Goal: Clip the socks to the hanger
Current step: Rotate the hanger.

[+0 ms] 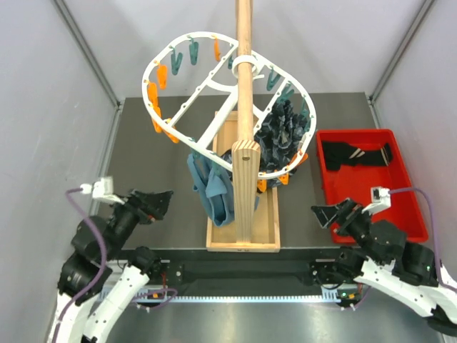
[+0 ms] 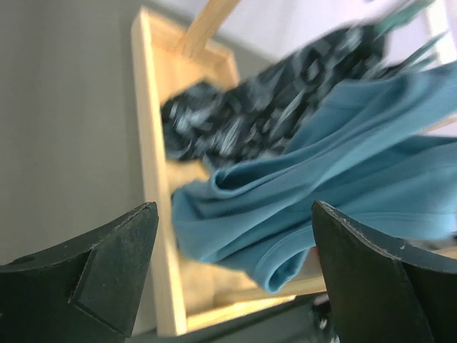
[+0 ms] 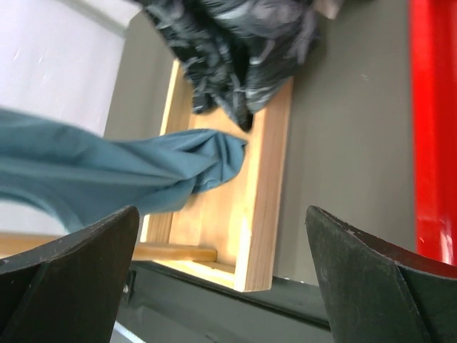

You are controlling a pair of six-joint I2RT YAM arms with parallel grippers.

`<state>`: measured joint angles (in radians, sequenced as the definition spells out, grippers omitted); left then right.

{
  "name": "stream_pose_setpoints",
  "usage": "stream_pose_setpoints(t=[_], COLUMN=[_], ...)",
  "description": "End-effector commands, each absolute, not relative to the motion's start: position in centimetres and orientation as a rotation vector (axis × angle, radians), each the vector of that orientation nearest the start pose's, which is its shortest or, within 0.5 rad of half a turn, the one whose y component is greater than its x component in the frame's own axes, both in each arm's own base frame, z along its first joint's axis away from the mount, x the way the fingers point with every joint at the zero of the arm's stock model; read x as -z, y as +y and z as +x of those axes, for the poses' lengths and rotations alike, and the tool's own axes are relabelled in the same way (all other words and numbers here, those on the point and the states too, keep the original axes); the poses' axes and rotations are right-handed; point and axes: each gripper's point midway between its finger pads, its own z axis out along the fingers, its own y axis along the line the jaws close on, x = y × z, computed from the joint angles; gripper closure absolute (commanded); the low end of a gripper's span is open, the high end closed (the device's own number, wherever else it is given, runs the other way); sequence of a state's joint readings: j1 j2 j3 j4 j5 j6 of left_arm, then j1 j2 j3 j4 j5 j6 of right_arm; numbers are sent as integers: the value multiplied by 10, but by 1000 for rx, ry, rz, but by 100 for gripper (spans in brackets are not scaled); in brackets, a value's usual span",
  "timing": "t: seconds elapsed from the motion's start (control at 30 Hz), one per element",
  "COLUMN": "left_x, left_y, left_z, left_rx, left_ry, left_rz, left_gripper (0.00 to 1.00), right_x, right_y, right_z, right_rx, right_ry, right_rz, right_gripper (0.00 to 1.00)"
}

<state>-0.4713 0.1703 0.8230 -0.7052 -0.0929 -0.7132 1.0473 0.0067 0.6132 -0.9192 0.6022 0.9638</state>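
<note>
The wooden tray [image 1: 270, 227] at the table's middle holds the foot of the upright pole [image 1: 245, 86]. The blue-teal cloths [image 1: 212, 187] hang down into its left side, and the dark patterned bunch [image 1: 285, 132] hangs over its far end. To the right, the red bin [image 1: 401, 187] holds the socks [image 1: 355, 153], black and lying flat in its far half, apart from the hanger.

The table [image 1: 153, 161] shows a bare dark strip left of the tray and another between the tray and the bin. The bin sits close to the table's right edge. Grey walls close in on both sides.

The left gripper [image 1: 156, 201] hangs over the near left corner, jaws spread wide with nothing in them. In its wrist view it [image 2: 232, 214] faces the cloths and the tray's corner. The hanger [image 1: 163, 58] sits tilted on the pole, high over the tray, with orange and teal clothespins [image 1: 153, 96] along its rim. The cloths and the bunch fill its near and right side. The right gripper [image 1: 330, 213] hovers just left of the bin's left edge, also wide open and empty. Its own camera [image 3: 221, 214] looks across the tray.
</note>
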Motion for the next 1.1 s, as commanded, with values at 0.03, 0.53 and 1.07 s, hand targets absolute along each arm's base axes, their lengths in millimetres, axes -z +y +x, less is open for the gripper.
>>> stream_pose_setpoints(t=[0.03,0.53,1.07], left_x=[-278,-277,-272], left_y=[-110,-139,-154], left_z=[160,152,145], left_rx=[810,1023,1151], left_ry=[1871,1822,1807], left_rz=[-208,-136,-117], left_gripper=[9,18,29], right_x=[-237,-229,-215], right_y=[118,279,320], right_z=[129,133,147], right_rx=[-921,-1096,-1143], right_ry=[1828,1866,1711], right_rz=[125,-503,-497], right_gripper=[0,1,21])
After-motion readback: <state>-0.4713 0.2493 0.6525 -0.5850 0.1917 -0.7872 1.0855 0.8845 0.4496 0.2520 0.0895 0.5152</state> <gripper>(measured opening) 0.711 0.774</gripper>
